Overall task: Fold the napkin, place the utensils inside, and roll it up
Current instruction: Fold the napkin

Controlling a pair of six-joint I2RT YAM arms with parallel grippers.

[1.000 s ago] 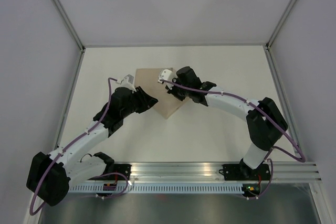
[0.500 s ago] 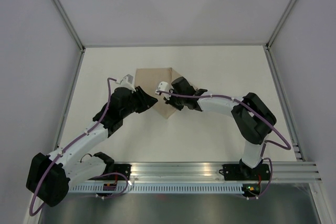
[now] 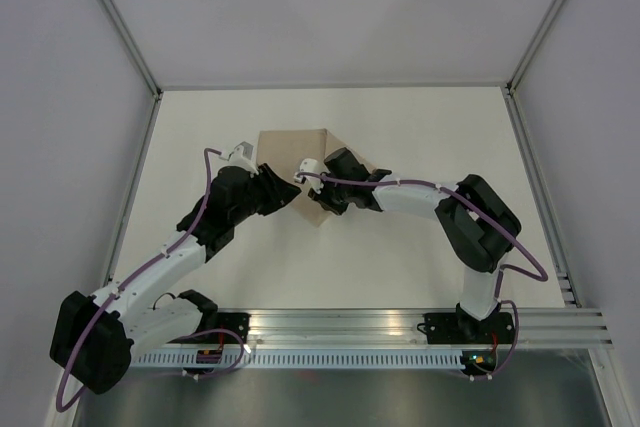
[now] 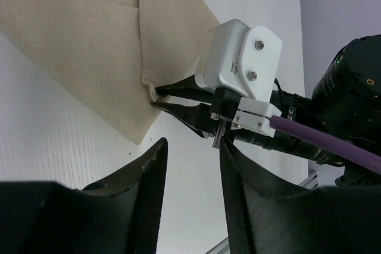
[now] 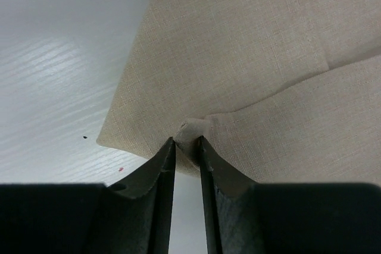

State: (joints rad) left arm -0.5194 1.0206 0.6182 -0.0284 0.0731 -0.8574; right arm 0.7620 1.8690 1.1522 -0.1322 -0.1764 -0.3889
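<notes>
We judge the napkin (image 5: 238,46) soft, light and limp, best taken at its folded corner. Our right tool (image 5: 186,141) straddles that corner, grip unclear; our left tool (image 4: 191,147) gapes empty.

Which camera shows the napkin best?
The right wrist view: the napkin fills it, showing its fold and the bit between the right hand's fingers. The top view shows it small, partly under the arms; the left wrist view, just one part.

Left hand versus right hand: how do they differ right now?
The left hand stands open and empty, over bare table beside the napkin. The right hand straddles a pucker of the napkin's folded edge, fingers nearly together. Both are at the napkin's near corner.
</notes>
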